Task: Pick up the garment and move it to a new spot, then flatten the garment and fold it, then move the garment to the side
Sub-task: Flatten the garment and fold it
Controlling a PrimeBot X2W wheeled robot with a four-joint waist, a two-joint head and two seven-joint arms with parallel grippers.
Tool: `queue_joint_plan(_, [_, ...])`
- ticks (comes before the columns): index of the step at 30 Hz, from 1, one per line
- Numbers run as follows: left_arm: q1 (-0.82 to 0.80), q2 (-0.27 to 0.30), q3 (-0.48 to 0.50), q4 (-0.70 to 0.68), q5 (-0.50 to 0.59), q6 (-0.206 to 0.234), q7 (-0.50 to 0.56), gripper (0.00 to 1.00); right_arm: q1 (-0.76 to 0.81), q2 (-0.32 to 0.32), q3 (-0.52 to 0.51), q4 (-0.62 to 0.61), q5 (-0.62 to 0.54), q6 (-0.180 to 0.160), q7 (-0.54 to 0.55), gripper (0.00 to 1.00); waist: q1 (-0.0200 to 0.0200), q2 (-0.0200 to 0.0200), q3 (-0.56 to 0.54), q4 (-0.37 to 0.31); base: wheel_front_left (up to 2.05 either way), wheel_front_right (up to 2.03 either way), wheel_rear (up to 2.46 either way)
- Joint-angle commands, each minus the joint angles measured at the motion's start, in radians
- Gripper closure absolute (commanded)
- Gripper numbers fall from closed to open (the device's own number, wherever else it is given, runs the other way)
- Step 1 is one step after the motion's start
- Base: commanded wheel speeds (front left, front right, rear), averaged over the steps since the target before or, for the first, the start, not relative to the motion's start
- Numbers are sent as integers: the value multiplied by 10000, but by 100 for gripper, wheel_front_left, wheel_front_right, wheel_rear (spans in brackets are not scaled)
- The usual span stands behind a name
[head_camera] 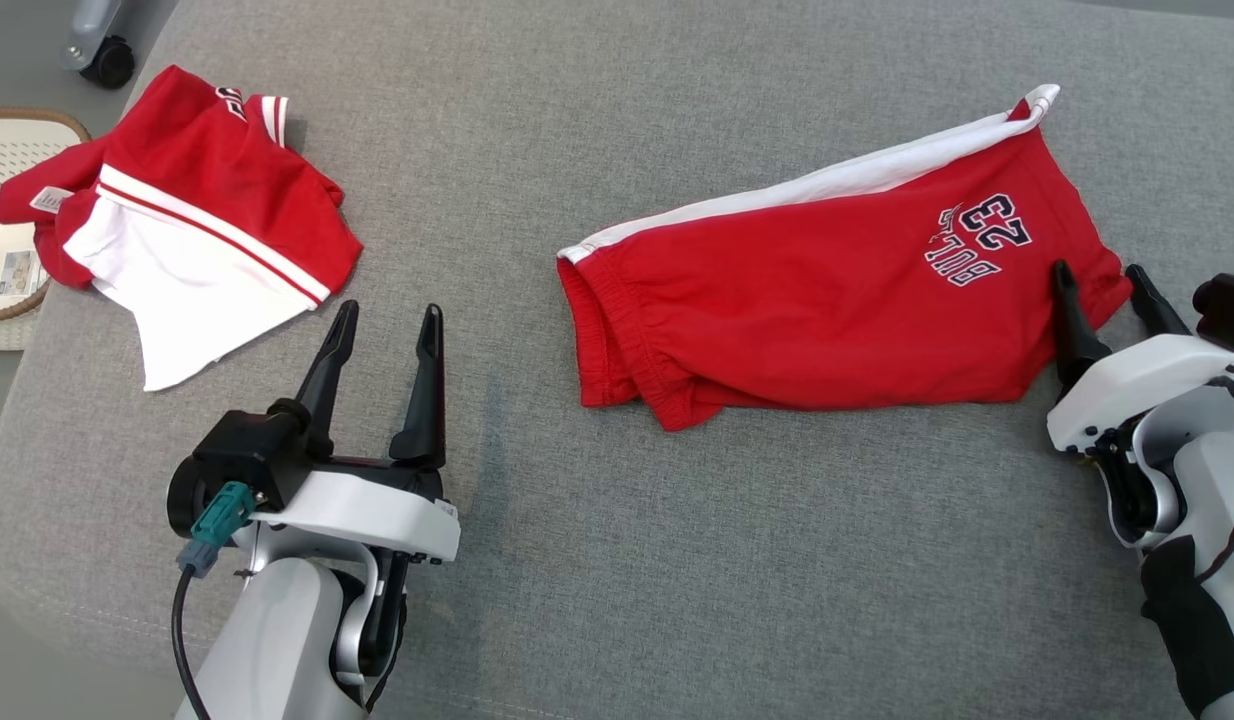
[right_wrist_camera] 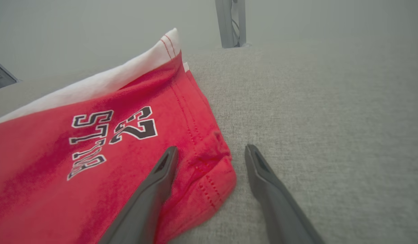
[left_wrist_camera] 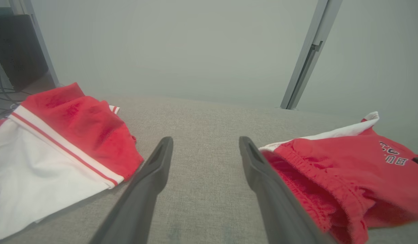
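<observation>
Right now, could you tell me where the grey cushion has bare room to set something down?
Free: the strip between the red-and-white garment and the red shorts, and the near stretch between the left gripper and right gripper. Crowded: the shorts' right corner, by that gripper.

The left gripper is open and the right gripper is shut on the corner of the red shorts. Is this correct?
No: in the right wrist view the right gripper is open, fingers apart around the corner of the red shorts. The left gripper is open.

Soft even daylight, faint shadows, sharp head view, hazy washed-out wrist view backgrounds
</observation>
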Motion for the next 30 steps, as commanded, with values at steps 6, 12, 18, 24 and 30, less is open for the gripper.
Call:
queue_joint_plan(6, [-84,-124,323,72,256,-155,-40,0,-137,245,528,563,720,7,129,100,0,-1,82,-44,0,0,0])
queue_joint_plan(12, [-16,-158,554,146,442,-236,-40,0,84,276,1108,186,1455,8,-295,100,0,-1,-28,-362,0,0,0])
queue_joint_plan(18, [217,-114,741,216,579,-295,-41,0,1169,357,1467,-839,2113,7,-793,100,0,-1,-355,-791,0,0,0])
queue_joint_plan(24, [471,17,890,241,638,-265,-41,0,3029,585,1047,-2216,2296,5,-955,100,0,-1,-648,-1278,0,0,0])
queue_joint_plan(30, [842,249,1020,225,578,-136,4,0,4527,982,117,-3459,1920,5,-972,100,0,-1,-988,-1752,0,0,0])
